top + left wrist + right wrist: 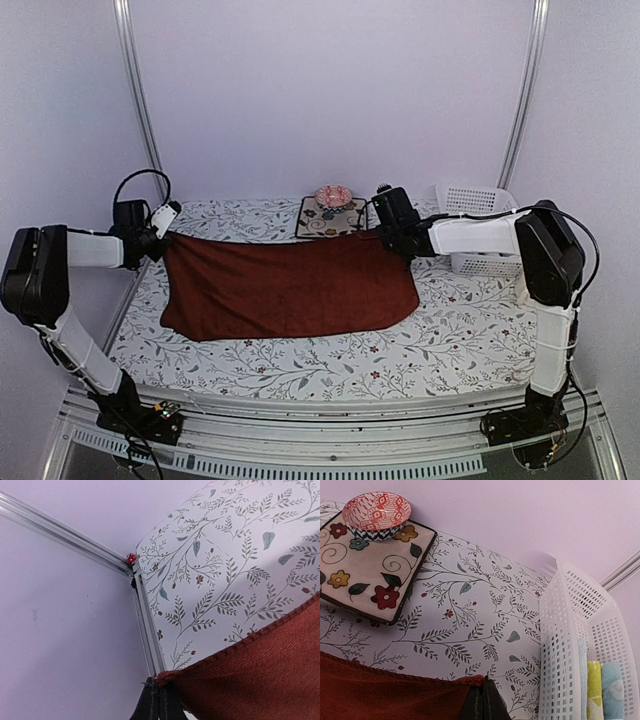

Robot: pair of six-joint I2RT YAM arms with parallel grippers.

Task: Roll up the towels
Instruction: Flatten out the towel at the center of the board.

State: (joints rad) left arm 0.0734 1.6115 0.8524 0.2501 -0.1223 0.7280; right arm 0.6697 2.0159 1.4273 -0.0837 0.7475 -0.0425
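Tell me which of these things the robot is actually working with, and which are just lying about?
Job: dark red towel, its far corners pinched by the left gripper and right gripper; yellow towel and pale blue towel in the white basket.
Lying about: square floral mat, patterned bowl on it, the basket itself.

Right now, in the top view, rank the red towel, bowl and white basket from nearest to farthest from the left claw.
1. The red towel: corner pinched in the left claw.
2. The bowl: back centre, on the floral mat.
3. The white basket: far right.
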